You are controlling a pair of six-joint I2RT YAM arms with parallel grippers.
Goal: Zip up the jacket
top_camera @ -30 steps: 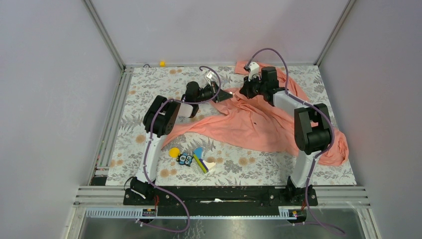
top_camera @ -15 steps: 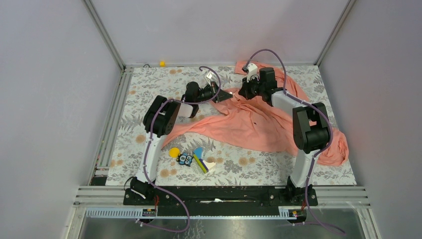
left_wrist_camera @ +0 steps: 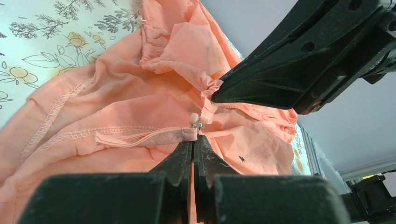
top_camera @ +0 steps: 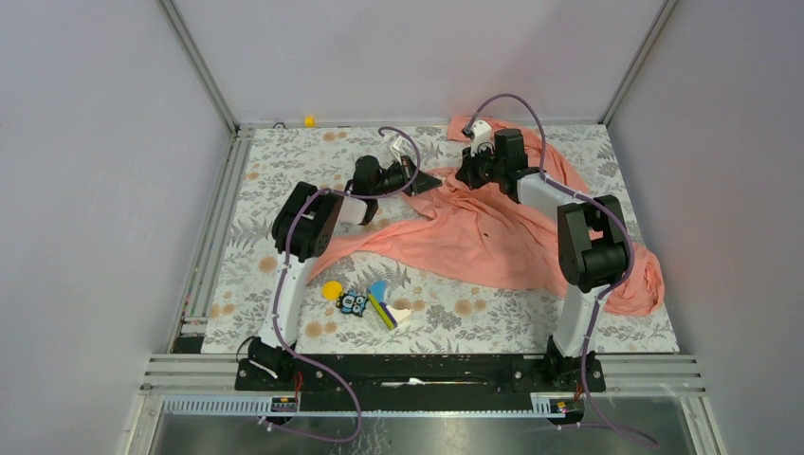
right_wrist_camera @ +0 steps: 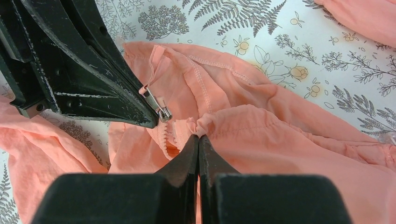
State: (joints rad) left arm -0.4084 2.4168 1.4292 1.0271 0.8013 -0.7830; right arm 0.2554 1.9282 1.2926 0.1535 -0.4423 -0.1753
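Observation:
The salmon-pink jacket [top_camera: 493, 237] lies crumpled across the middle and right of the table. My left gripper [top_camera: 434, 180] and right gripper [top_camera: 463, 176] meet at its far edge. In the left wrist view my left gripper [left_wrist_camera: 194, 140] is shut at the metal zipper slider [left_wrist_camera: 197, 123]. The right wrist view shows the left fingers [right_wrist_camera: 84, 79] gripping the slider's pull [right_wrist_camera: 159, 108]. My right gripper [right_wrist_camera: 198, 137] is shut on gathered jacket fabric [right_wrist_camera: 289, 140] just beside the open zipper teeth [right_wrist_camera: 164, 137]. The right fingers [left_wrist_camera: 280, 79] also show in the left wrist view, pinching the cloth.
Small colourful toy pieces [top_camera: 365, 301] and a yellow ball [top_camera: 331, 290] lie near the front left of the floral cloth [top_camera: 284, 161]. A small yellow object [top_camera: 309, 120] sits at the back rail. Grey walls enclose the table on three sides.
My right gripper has stayed almost still on the fabric. The left gripper has stayed almost still on the zipper.

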